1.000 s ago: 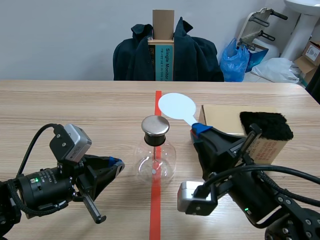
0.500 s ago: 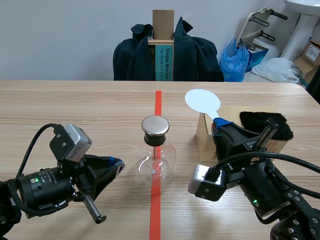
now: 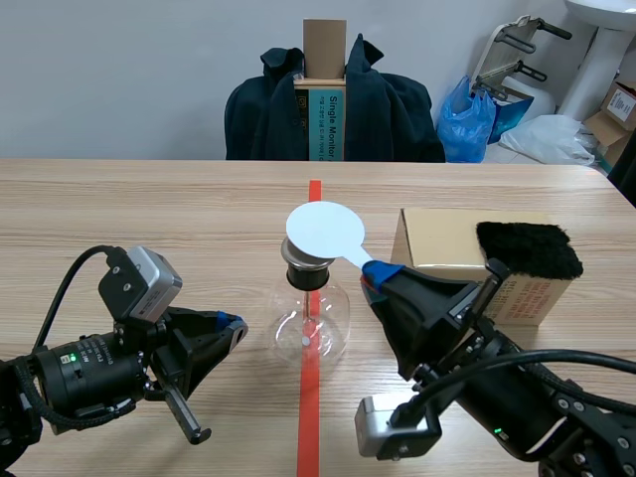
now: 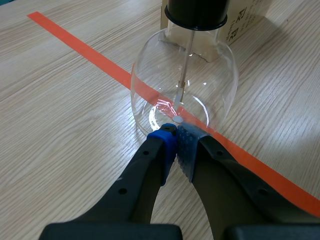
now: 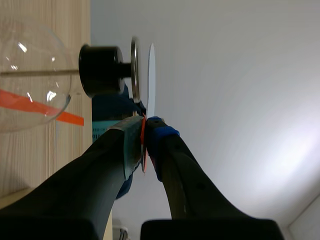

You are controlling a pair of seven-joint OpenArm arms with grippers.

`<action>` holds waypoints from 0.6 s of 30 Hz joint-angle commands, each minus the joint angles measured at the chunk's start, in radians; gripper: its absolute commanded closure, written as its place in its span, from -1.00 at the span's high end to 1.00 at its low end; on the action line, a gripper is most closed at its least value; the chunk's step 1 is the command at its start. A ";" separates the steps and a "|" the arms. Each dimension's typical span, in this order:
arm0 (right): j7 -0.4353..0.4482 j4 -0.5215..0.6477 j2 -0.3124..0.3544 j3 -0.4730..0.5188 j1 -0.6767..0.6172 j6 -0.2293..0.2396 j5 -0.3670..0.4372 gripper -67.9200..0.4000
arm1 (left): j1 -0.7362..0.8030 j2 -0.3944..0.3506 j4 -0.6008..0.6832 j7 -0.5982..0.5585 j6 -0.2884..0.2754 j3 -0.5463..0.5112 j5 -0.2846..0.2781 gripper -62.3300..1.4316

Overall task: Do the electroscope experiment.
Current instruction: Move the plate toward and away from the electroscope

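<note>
Swinging back from the box [image 3: 437, 238], right gripper [image 3: 376, 270], clamping the white paddle [image 3: 325, 230], brings it over the electroscope [image 3: 310, 323] top for testing; left gripper [image 4: 176, 135] closed, empty.

Metal cap [image 3: 297, 261] mostly hidden behind white disc [image 3: 324, 230], its handle end buried in right tool [image 3: 378, 274].

An office-like lab room: taped wooden table [image 3: 149, 214], jacket-draped chair [image 3: 393, 114].
</note>
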 commanded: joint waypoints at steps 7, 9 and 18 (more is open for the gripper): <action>0.066 0.016 0.005 0.004 0.007 -0.011 0.011 -0.96 | -0.006 -0.003 0.022 -0.014 -0.005 0.000 -0.010 -0.90; 0.072 0.016 0.005 0.004 0.007 -0.011 0.011 -0.96 | -0.006 -0.003 0.022 -0.014 -0.005 0.000 -0.010 -0.90; 0.077 0.016 0.005 0.004 0.007 -0.011 0.011 -0.96 | -0.006 -0.003 0.022 -0.014 -0.005 0.000 -0.010 -0.90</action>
